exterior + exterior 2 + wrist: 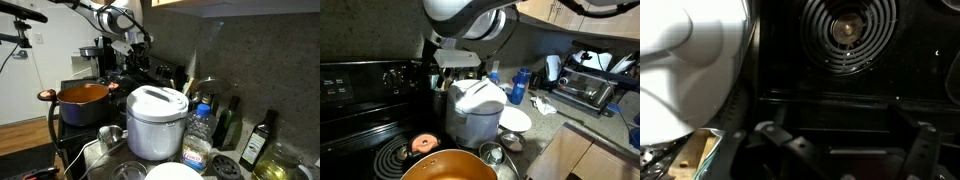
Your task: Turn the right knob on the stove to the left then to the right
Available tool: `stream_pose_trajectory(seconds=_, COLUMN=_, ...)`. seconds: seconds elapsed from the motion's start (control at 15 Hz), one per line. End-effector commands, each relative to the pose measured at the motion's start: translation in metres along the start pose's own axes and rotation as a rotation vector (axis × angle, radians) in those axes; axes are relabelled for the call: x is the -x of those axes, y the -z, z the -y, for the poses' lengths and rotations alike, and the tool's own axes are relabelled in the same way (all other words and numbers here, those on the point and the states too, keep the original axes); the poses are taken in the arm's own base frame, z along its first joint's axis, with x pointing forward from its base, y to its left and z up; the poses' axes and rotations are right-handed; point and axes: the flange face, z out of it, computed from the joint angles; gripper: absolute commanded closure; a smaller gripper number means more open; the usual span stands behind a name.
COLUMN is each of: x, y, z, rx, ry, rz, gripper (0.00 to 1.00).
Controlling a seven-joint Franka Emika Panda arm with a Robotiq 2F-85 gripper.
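Observation:
The black stove point(360, 120) has a dark cooktop and a raised rear panel with knobs point(394, 75). It also shows in an exterior view point(85, 70). My gripper point(455, 68) hangs above the stove's back right corner, between the rear panel and the white rice cooker point(476, 108). In the wrist view my two fingers point(840, 150) stand wide apart with nothing between them, over the dark stove surface below a coil burner point(847, 30). The gripper touches no knob. The knobs do not show in the wrist view.
An orange pot point(82, 97) sits on the front burner and also shows in an exterior view point(450, 165). The rice cooker point(155, 120) stands right beside the stove. Bottles point(262, 138) and bowls crowd the counter. A dish rack point(590, 85) stands farther along.

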Motion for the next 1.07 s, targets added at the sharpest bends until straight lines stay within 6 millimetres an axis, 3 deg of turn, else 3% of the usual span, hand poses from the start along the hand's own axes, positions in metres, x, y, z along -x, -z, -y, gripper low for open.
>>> stream_pose_trajectory(seconds=0.0, x=0.0, y=0.0, z=0.0, rx=0.001, ry=0.0, rz=0.002, gripper=0.0)
stream_pose_trajectory(seconds=0.2, x=0.0, y=0.0, z=0.0, rx=0.001, ry=0.0, rz=0.004, gripper=0.0)
stream_pose_trajectory(seconds=0.67, x=-0.017, y=-0.041, z=-0.012, rx=0.052, ry=0.058, rz=-0.115, gripper=0.0)
stream_pose_trajectory(seconds=1.0, x=-0.031, y=-0.054, z=-0.02, rx=0.078, ry=0.082, rz=-0.248, gripper=0.0)
